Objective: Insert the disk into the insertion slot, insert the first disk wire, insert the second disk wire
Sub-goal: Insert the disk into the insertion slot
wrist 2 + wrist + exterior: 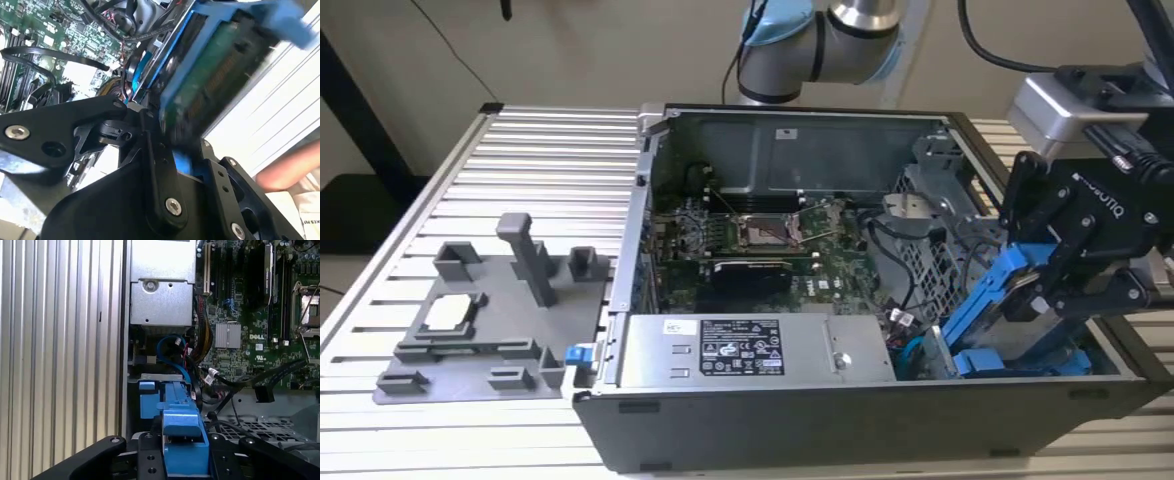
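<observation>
Ribbed metal surface (520, 170), open PC case (854, 430) on it, grey fixture (480, 320) at the exterior view's left.

Exterior view: your gripper (1081, 270) hangs over the case's end at the exterior view's right. Jaws are clamped on the disk (994, 300), which is tilted steeply. Its low end is down inside the case, just beside the PSU (747, 350). I cannot tell whether it has entered the slot.

Second wrist view: the disk (215, 75) slants across the jaws, board side showing. The motherboard (45, 35) sits behind it with loose black cables (50, 60) over it. A person's arm (285, 175) is at the edge, off the case.

First wrist view: the disk's blue frame (182, 440) is pinched between the jaws and points down the case wall towards the PSU (162, 295). A blue cable (172, 347) loops in between.

My read: you're in step one and the disk is not yet seated. Neither wire looks plugged into it, so both wire steps are left.
</observation>
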`<state>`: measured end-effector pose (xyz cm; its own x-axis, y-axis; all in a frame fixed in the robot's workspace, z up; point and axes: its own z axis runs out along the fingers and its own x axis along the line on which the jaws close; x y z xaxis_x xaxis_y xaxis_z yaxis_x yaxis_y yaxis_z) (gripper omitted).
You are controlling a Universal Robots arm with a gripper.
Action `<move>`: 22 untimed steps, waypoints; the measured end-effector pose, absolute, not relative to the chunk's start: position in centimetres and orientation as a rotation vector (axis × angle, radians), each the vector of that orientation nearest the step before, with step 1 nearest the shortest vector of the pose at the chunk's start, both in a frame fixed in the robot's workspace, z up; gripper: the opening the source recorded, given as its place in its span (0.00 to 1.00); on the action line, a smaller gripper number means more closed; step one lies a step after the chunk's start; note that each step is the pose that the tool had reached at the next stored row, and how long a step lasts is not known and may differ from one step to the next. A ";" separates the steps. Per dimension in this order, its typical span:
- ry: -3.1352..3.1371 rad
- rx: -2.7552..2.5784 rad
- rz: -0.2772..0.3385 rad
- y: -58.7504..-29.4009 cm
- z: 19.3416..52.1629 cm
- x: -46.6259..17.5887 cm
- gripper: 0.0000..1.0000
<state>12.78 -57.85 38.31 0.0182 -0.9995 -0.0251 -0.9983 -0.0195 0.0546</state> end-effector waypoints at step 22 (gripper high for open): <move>-2.187 2.280 -0.071 -57.8 39.4 15.0 0.40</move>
<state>14.95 -57.81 39.36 0.0415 -0.9981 -0.0454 -0.9989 -0.0424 0.0179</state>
